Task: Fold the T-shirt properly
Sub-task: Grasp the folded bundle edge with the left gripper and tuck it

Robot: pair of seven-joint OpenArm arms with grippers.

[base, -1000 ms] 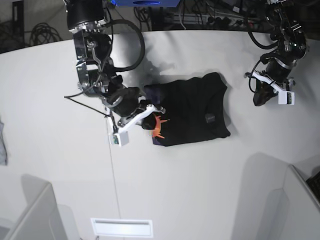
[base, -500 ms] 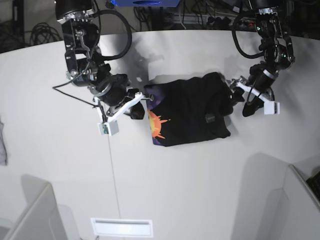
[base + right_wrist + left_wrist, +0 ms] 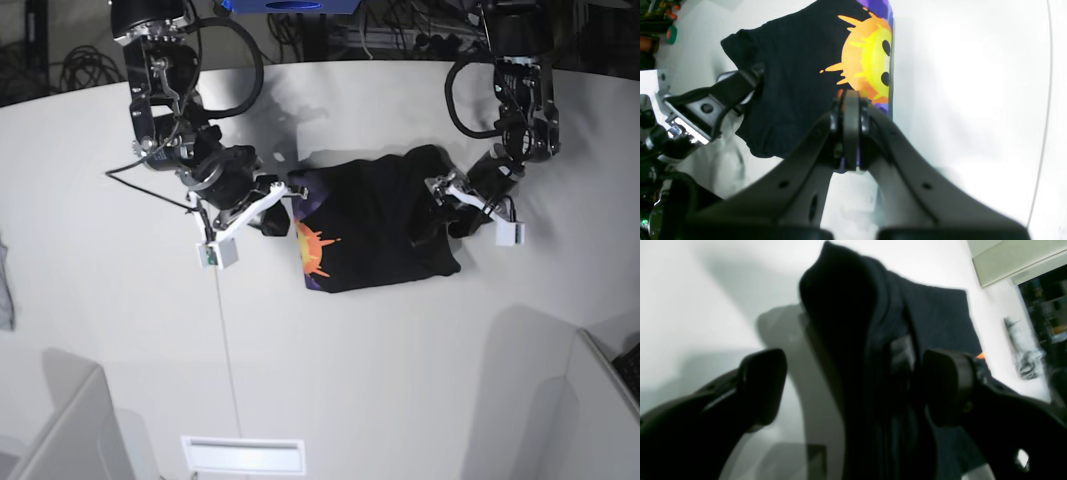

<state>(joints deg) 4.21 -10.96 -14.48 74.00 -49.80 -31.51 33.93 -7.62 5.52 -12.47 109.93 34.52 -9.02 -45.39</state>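
The black T-shirt (image 3: 385,225) lies folded into a rough rectangle in the middle of the white table (image 3: 120,330), its orange-yellow sun print (image 3: 312,250) at the left edge. My left gripper (image 3: 437,216) is at the shirt's right edge. In the left wrist view it (image 3: 853,386) is open, its fingers (image 3: 763,386) either side of a raised ridge of the black T-shirt (image 3: 933,313). My right gripper (image 3: 274,220) is shut just off the shirt's left edge. From the right wrist, its tips (image 3: 846,100) hang over the sun print (image 3: 870,56); I see no cloth between them.
A small grey cloth scrap (image 3: 5,290) lies at the table's far left edge. A thin seam in the table top runs down below the right arm's camera. White bins stand at the bottom left (image 3: 70,430) and bottom right (image 3: 600,400). Cables crowd the back.
The left arm has swung in from the right to the shirt's right edge and its gripper has opened. The right gripper has drawn back left off the shirt, uncovering the sun print.
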